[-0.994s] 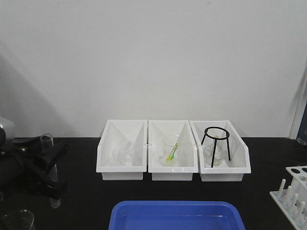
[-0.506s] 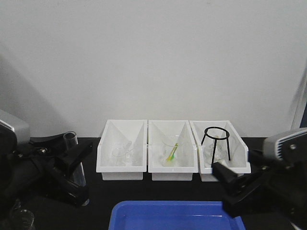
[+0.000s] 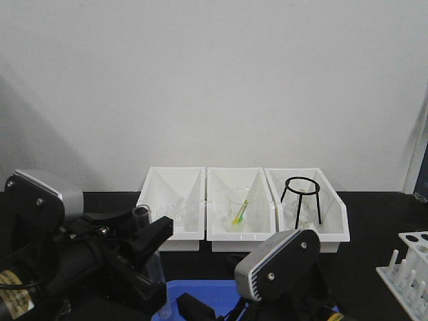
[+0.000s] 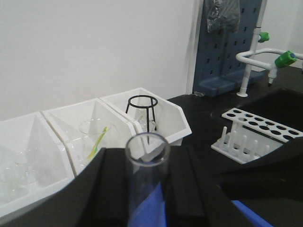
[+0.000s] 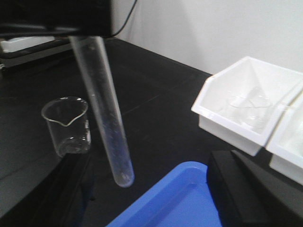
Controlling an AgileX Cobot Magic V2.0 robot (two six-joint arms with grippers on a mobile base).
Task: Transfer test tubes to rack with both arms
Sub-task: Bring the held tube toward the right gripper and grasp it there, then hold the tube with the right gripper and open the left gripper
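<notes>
My left gripper (image 3: 151, 262) is shut on a clear test tube (image 3: 154, 267) and holds it nearly upright above the blue tray's left edge. In the left wrist view the tube's open rim (image 4: 147, 147) stands between the two black fingers of that gripper (image 4: 147, 158). In the right wrist view the tube (image 5: 102, 104) hangs with its round bottom just off the tray's corner. My right gripper (image 5: 151, 189) is open and empty, its fingers spread to either side below the tube. The white rack (image 3: 408, 267) stands at the far right, and also shows in the left wrist view (image 4: 255, 132).
Three white angled bins (image 3: 241, 234) stand in a row at the back, one with a green-yellow stick (image 3: 239, 212), one with a black wire tripod (image 3: 301, 200). A blue tray (image 5: 175, 198) lies at the front. A glass beaker (image 5: 66, 125) stands left of the tube.
My left gripper has carried the tube to the right, towards the tray. My right arm has swung in from the right to the front middle, hiding most of the tray.
</notes>
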